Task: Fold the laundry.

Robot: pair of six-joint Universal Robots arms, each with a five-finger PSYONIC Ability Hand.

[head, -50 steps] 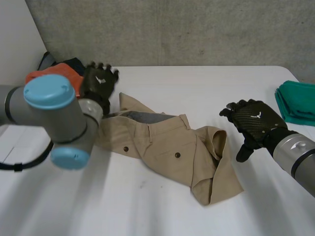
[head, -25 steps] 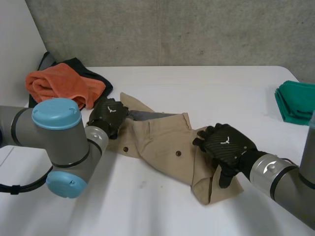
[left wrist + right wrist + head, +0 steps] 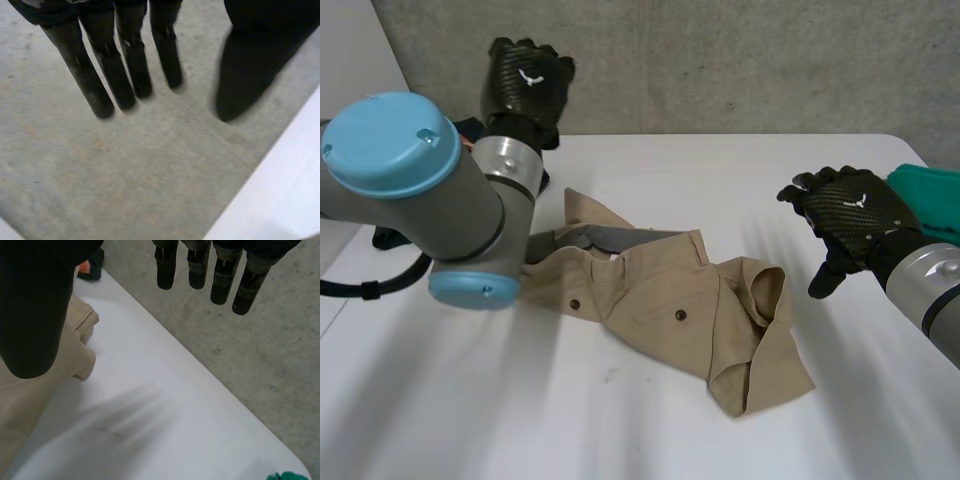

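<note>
- A grey concrete wall (image 3: 720, 60) stands behind a white tabletop (image 3: 650, 160).
- The left robot hand (image 3: 528, 85) hangs high in front of that wall, well above the tabletop. In its wrist view its fingers (image 3: 127, 65) are partly curled, with the thumb set apart, and they hold nothing.
- The right robot hand (image 3: 850, 225) hovers over the tabletop. Its fingers (image 3: 220, 275) are straight and slightly apart, the thumb points downward, and it holds nothing.
- The khaki garment (image 3: 670, 310) (shorts or trousers, hard to tell which) lies crumpled on the tabletop between the two robot hands. It is well below the left one and nearer the right one, on that hand's thumb side. Neither hand touches it.
- A green cloth (image 3: 930, 205) lies just beside the right robot hand, on the side away from the khaki garment.
- The left arm (image 3: 420, 190), grey with light-blue caps, crosses in front of the garment's end nearest the left robot hand.
</note>
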